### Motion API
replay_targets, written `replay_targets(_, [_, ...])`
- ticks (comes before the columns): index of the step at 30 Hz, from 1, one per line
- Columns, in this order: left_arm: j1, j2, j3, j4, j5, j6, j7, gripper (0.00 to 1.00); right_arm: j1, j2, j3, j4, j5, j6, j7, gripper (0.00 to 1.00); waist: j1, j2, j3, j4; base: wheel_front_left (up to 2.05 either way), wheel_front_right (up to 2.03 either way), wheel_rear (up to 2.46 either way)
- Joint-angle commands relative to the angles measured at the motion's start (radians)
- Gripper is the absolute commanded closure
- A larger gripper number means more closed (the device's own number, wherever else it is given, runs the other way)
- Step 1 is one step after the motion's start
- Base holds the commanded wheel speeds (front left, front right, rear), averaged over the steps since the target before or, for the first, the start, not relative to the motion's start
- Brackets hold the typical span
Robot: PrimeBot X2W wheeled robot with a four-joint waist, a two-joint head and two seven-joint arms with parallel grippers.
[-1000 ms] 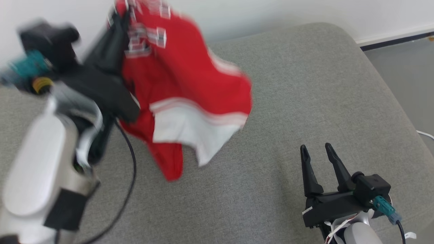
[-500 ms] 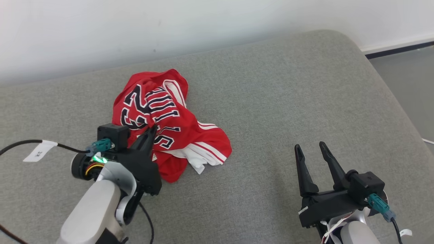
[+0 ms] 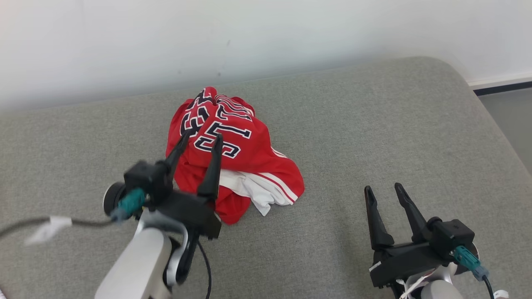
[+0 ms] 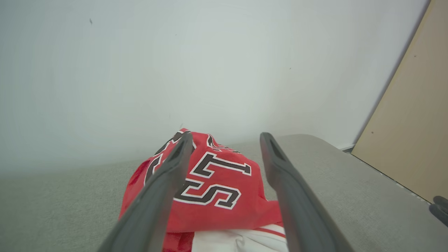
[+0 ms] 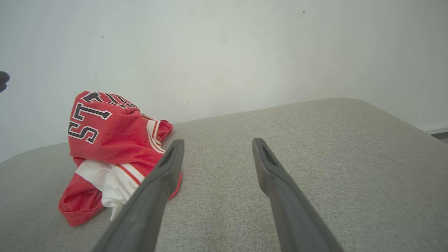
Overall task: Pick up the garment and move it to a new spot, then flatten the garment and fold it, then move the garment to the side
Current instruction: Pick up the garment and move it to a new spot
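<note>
The garment [image 3: 232,153] is a red jersey with white trim and dark lettering. It lies crumpled in a heap on the grey cushion [image 3: 374,137], near the wall. My left gripper [image 3: 201,139] hovers over the heap's near left part, jaws open, nothing between them. In the left wrist view the garment [image 4: 213,189] lies beyond my open left gripper [image 4: 225,138]. My right gripper [image 3: 382,189] stands open over bare cushion at the lower right, well apart from the heap. The right wrist view has the garment [image 5: 108,147] left of my open right gripper [image 5: 215,141].
A white wall [image 3: 266,37] runs along the cushion's far edge. The cushion's rounded corner [image 3: 457,74] is at the upper right, with grey floor [image 3: 513,120] beyond it. A tan panel [image 4: 413,122] stands at the right of the left wrist view. A black cable [image 3: 205,270] trails from my left arm.
One second ago my left gripper held the garment up in the air. It has since lowered it onto the cushion and opened, letting it go. The head camera shifted. The right gripper kept still.
</note>
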Motion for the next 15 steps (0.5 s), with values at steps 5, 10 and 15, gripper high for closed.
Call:
replay_targets(5, [0.132,0.045,0.037,-0.112,0.09,0.115,-0.064,0.0,0.02,-0.002,-0.011,-0.009,-0.009,-0.002,-0.004,0.0,0.0,0.0,-0.005,0.021,0.0,0.0,0.0])
replay_targets(10, [0.251,0.137,0.111,-0.163,0.129,0.185,-0.074,0.0,0.029,-0.001,-0.024,-0.009,-0.02,-0.002,-0.001,0.0,0.0,0.0,-0.024,0.037,0.0,0.0,0.0])
replay_targets(15, [0.377,0.221,0.185,-0.239,0.123,0.213,-0.073,0.0,0.046,-0.001,-0.04,-0.012,-0.032,-0.002,0.008,0.0,0.0,0.0,-0.058,0.056,0.0,0.0,0.0])
